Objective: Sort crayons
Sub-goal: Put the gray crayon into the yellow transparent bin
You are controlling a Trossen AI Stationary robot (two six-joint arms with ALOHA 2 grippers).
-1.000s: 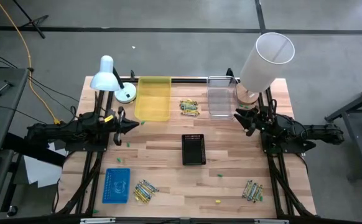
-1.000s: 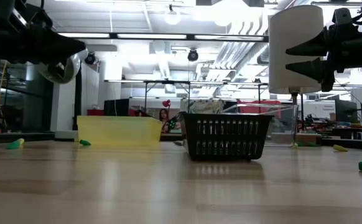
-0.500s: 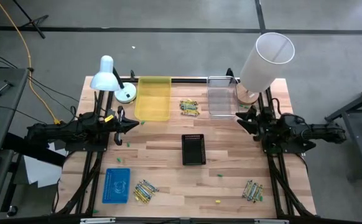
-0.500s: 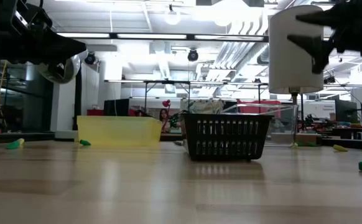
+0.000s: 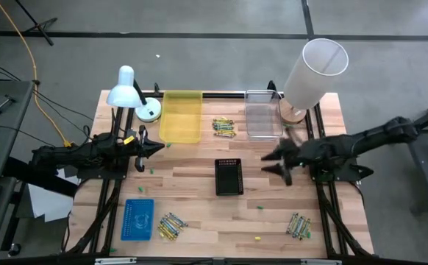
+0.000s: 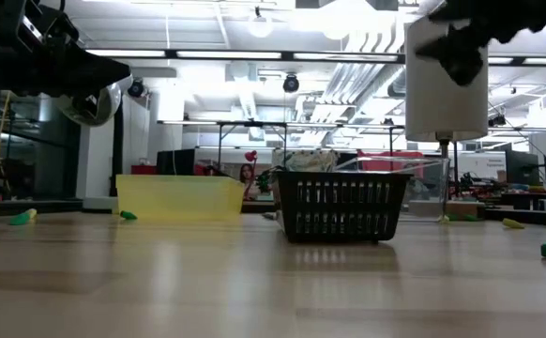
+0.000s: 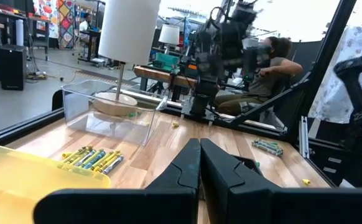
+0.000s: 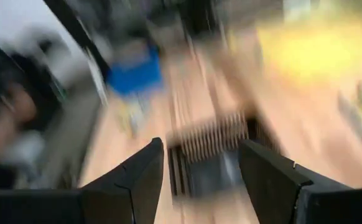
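Three heaps of crayons lie on the wooden table: one between the yellow tray and the clear tray, also in the left wrist view; one beside the blue tray; one at the near right. My left gripper is shut and empty at the table's left, above the wood; its closed fingers show in its wrist view. My right gripper is open and empty, above the table just right of the black basket; its spread fingers frame the blurred basket in its wrist view.
A yellow tray and a clear tray stand at the far side, a blue tray at the near left. A white desk lamp and a large shaded lamp stand at the far corners. Small green and yellow specks dot the wood.
My right gripper has swung out from the right side toward the table's left and somewhat toward the near edge, ending beside the black basket. Its fingers stay apart. My left arm and all crayons have kept still.
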